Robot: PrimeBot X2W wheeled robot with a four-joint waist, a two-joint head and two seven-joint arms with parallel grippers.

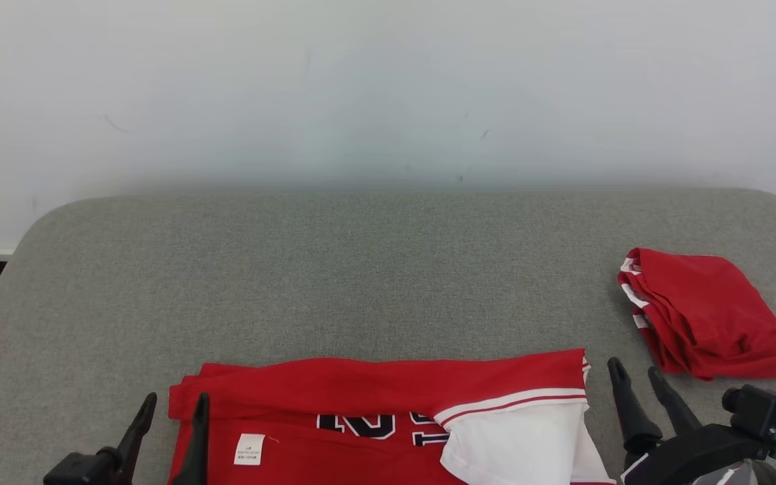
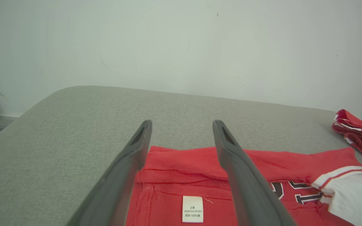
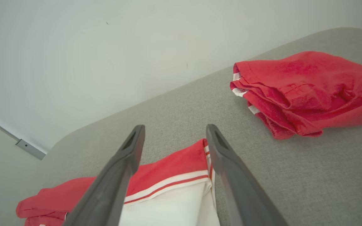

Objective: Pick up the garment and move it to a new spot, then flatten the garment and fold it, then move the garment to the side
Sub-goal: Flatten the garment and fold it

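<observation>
Garment [image 1: 361, 384] part-folded | L+R jaws wide, empty | L wrist: label [image 2: 192, 208], digits [image 2: 305, 198] | R wrist: sleeve [image 3: 168, 207], red pile [image 3: 306, 91]

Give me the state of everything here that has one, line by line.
Shirt: lying flat, partly folded, label facing up.
Red bundle: folded, set apart at the right.
Left gripper: open, empty, at the shirt's left end.
Right gripper: open, empty, beside the shirt's right end.
</observation>
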